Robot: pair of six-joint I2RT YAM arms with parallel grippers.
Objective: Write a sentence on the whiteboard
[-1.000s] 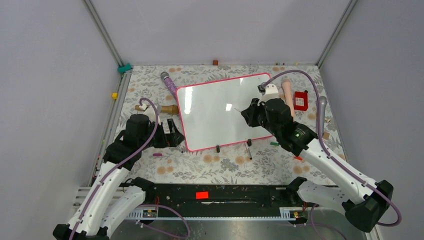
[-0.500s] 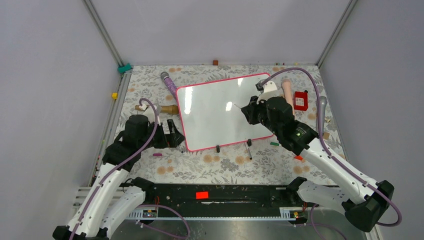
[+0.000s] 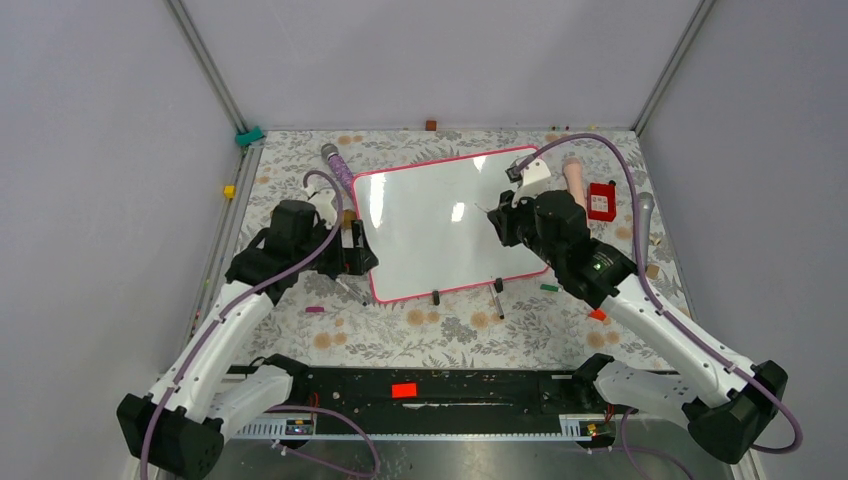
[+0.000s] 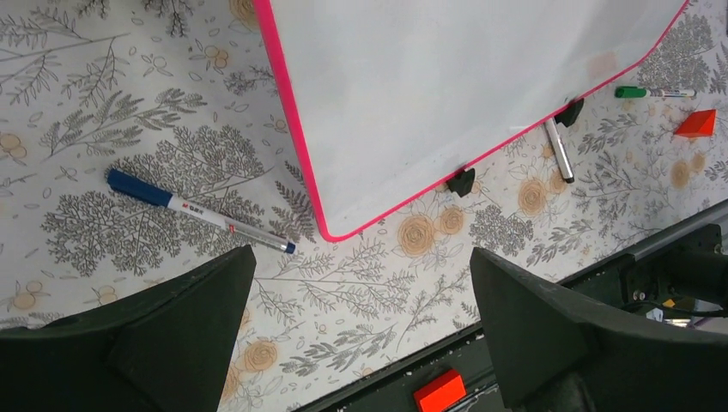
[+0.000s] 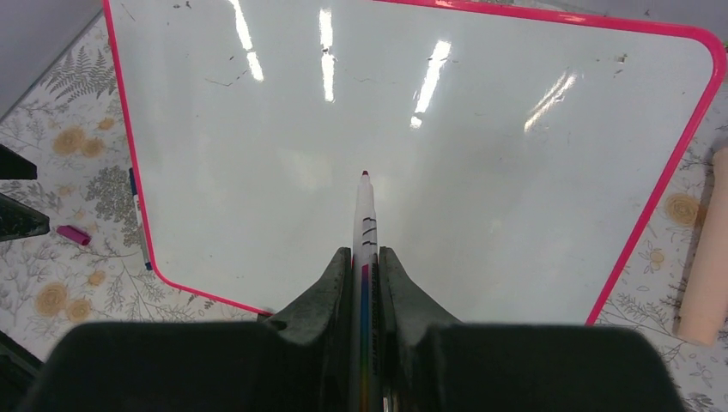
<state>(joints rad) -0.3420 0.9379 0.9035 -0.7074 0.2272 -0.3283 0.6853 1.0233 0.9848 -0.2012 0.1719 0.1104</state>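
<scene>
The whiteboard (image 3: 430, 225) lies tilted on the floral cloth, glossy white with a pink frame. It also shows in the left wrist view (image 4: 446, 77) and the right wrist view (image 5: 481, 172). No sentence shows on it, only faint smudges. My right gripper (image 3: 503, 222) (image 5: 365, 257) is shut on a white marker (image 5: 365, 215) with a dark red tip. The tip points at the board's right half; I cannot tell whether it touches. My left gripper (image 3: 358, 255) (image 4: 360, 253) is open and empty at the board's near left corner.
A blue pen (image 4: 197, 210) lies just left of the board's corner. A black marker (image 3: 497, 300) and a green marker (image 4: 652, 92) lie by the near edge, with a red wedge (image 4: 697, 123). A pink cylinder (image 3: 574, 185) and a red box (image 3: 601, 200) sit to the right, a purple cylinder (image 3: 338, 165) at the far left.
My left arm has shifted slightly forward, its gripper still beside the board's left edge. My right gripper has shifted slightly farther up the board with the marker.
</scene>
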